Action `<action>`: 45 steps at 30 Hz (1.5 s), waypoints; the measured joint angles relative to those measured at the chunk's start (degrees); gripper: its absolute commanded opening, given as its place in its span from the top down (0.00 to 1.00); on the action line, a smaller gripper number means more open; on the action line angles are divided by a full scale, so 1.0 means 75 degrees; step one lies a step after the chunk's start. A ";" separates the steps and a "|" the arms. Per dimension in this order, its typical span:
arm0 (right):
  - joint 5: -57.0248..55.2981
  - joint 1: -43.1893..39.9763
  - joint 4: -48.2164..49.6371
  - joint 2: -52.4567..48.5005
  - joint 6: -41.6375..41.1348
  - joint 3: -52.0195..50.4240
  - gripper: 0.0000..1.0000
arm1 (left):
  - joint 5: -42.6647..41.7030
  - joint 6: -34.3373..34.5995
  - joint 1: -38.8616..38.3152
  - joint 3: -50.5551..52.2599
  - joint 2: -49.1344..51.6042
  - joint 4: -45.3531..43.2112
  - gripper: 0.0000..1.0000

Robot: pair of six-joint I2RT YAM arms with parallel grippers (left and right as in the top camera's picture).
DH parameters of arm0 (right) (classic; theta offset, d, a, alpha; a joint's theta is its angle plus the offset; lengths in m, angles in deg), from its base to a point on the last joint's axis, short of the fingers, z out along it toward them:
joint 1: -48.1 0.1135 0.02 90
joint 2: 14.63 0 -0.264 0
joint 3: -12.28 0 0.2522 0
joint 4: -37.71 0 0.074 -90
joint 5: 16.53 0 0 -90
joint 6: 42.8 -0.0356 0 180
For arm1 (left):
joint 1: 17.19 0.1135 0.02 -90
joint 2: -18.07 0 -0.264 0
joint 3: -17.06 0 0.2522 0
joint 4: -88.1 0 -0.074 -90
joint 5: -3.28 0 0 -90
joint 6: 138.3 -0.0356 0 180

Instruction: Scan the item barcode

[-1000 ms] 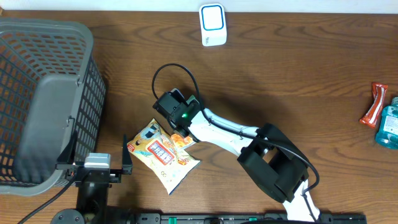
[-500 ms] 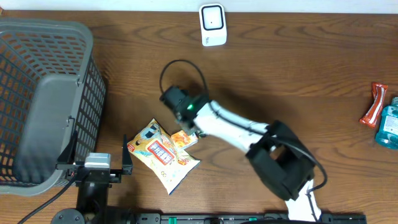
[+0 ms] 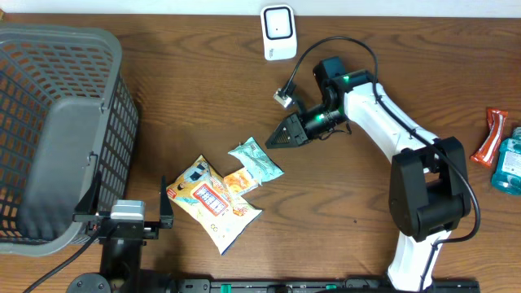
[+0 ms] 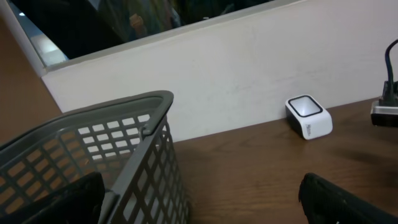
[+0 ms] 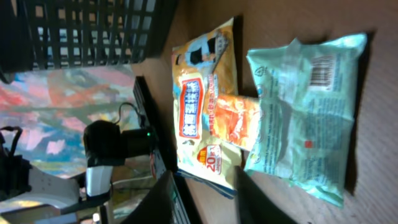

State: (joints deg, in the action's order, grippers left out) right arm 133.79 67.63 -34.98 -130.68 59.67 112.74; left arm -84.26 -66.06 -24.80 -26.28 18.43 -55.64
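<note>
Grey mesh basket sits at your far left, and the left gripper beside it gapes wide and empty. Next come a yellow snack bag, an orange sachet and the teal packet, which lies flat with its barcode up. Your right gripper hovers just beside it, jaws narrowly parted, holding nothing. The white scanner stands at the far edge.

**Three packets at mid-frame, right arm reaching in from the right**

A teal packet touches a small orange packet, which lies on a yellow snack bag below centre. The right gripper points left, just beside the teal packet's upper right edge. A white scanner stands at top centre, and a grey basket fills the left.
</note>
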 measured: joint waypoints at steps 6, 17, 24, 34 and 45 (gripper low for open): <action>-0.1160 0.0187 -0.0125 0.0000 0.0009 0.0000 0.01 | 0.0000 0.0000 0.0000 0.0000 0.0000 0.0003 0.00; -0.3348 0.0478 0.0268 0.0000 -0.4284 0.0000 0.06 | 0.0000 -0.0003 0.0000 0.0000 0.0000 0.0326 0.00; -0.3666 0.0283 -0.0408 0.0000 -0.6035 -0.0003 0.01 | 0.0000 0.0000 0.0000 0.0000 0.0000 0.0565 0.00; -0.2430 -0.0571 0.1760 0.0140 -0.6624 -0.2224 0.01 | 0.0000 -0.0003 0.0000 0.0000 0.0000 0.0589 0.00; -0.0271 0.0125 0.5829 0.0723 -0.9585 -0.4695 0.04 | 0.0000 0.0000 0.0000 0.0000 0.0000 0.0577 0.00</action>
State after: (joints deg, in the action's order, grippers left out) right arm 131.75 68.57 8.73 -125.26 -12.22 77.53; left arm -84.26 -66.06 -24.80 -26.28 18.43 -51.31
